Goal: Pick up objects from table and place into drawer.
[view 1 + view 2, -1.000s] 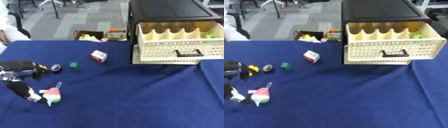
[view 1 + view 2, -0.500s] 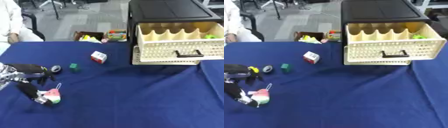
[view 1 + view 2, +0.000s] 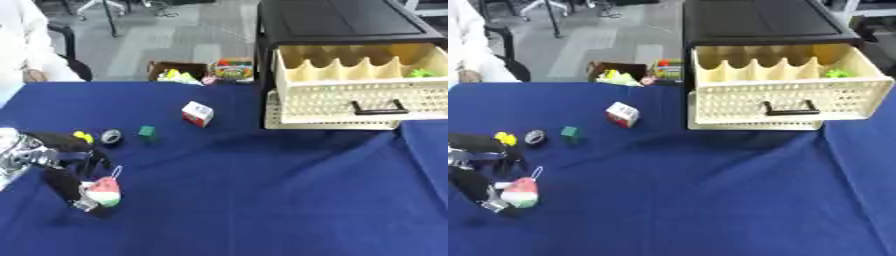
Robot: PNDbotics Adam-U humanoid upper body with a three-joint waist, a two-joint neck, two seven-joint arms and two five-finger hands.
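Note:
At the left edge my left hand [image 3: 54,159] has its dark fingers open by a small watermelon-slice toy [image 3: 102,192], red with a white and green rim and a thin loop on top. The toy lies on the blue cloth. The cream basket drawer [image 3: 359,97] of the black cabinet [image 3: 341,22] stands pulled open at the back right, with a green thing [image 3: 421,73] in its far right compartment. My right hand shows in neither view.
On the blue tablecloth [image 3: 262,200] lie a red-and-white box [image 3: 198,113], a green cube [image 3: 146,131], a dark ring [image 3: 111,136] and a small yellow thing [image 3: 83,136]. Boxes of coloured items [image 3: 229,70] stand beyond the far edge.
The fingers of my left hand have come down, still open, by the watermelon toy. The toy itself has hardly shifted.

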